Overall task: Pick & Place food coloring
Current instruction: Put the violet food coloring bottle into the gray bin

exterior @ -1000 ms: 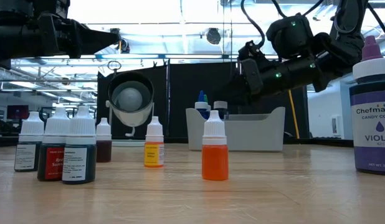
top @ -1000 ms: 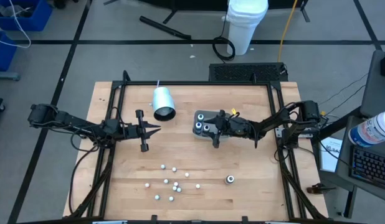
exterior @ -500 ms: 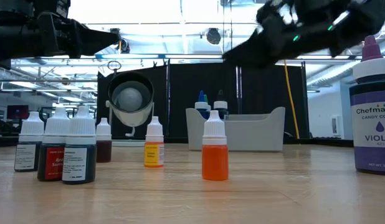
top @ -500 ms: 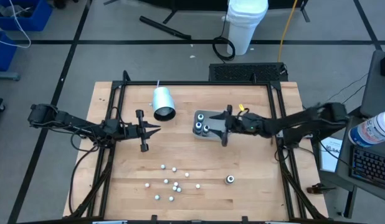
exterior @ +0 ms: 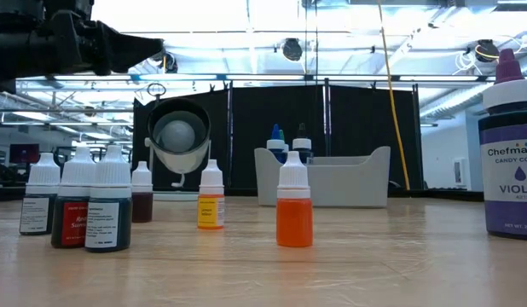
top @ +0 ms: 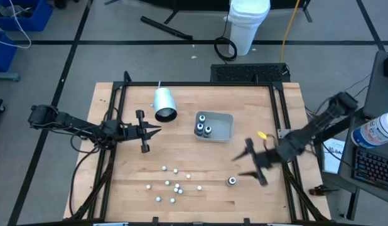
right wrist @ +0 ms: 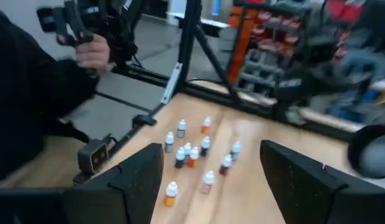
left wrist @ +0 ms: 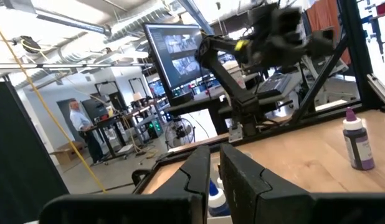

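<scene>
Wooden tabletop (top: pixel 257 188): white cup (top: pixel 164 104) on its side near the far edge; grey tray (top: pixel 223 129) mid-table; food coloring bottles (top: pixel 174 186) clustered near the front edge; one bottle (top: pixel 231 181) apart.

A white cup (top: pixel 164 103) lies tipped at upper left of the wooden table (top: pixel 244 198), a white bucket (top: pixel 248 24) beyond.
</scene>
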Robot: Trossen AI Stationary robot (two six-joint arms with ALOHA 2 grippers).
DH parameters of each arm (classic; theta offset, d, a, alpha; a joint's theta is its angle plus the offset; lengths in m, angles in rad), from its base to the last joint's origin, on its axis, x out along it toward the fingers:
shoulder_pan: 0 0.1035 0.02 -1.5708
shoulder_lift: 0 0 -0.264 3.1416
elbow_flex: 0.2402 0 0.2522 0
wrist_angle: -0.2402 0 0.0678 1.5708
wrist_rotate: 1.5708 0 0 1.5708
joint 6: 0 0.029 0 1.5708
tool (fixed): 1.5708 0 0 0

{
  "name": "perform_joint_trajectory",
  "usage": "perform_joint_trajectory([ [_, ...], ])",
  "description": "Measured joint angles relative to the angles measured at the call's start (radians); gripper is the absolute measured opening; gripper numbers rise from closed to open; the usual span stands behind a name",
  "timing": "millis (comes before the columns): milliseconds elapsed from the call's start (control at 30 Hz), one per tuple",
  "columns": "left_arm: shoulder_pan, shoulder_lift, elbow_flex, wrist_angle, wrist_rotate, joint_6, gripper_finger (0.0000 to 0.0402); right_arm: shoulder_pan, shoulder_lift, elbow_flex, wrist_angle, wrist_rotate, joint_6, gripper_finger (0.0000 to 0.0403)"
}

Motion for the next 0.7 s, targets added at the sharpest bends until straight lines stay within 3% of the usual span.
perform_joint_trajectory([
  [133,0.000,0.000,0.000,0.014,0.000,0.004,0.0047,0.261,0.054,0.092,-0.125,0.457,-0.009,0.0258],
  [233,0.000,0.000,0.000,0.034,0.007,0.001,0.0047,0.356,0.094,0.092,-0.141,0.619,0.059,0.0258],
  [400,0.000,0.000,0.000,0.048,0.009,-0.020,0.0047,0.371,0.165,0.033,-0.144,0.637,0.271,0.0258],
  [567,0.000,0.000,0.000,0.048,0.009,-0.035,0.0047,0.366,0.233,-0.030,-0.102,0.582,0.426,0.0258],
  [700,0.000,0.000,0.000,0.048,0.009,-0.039,0.0047,0.365,0.275,-0.066,-0.012,0.567,0.438,0.0258],
])
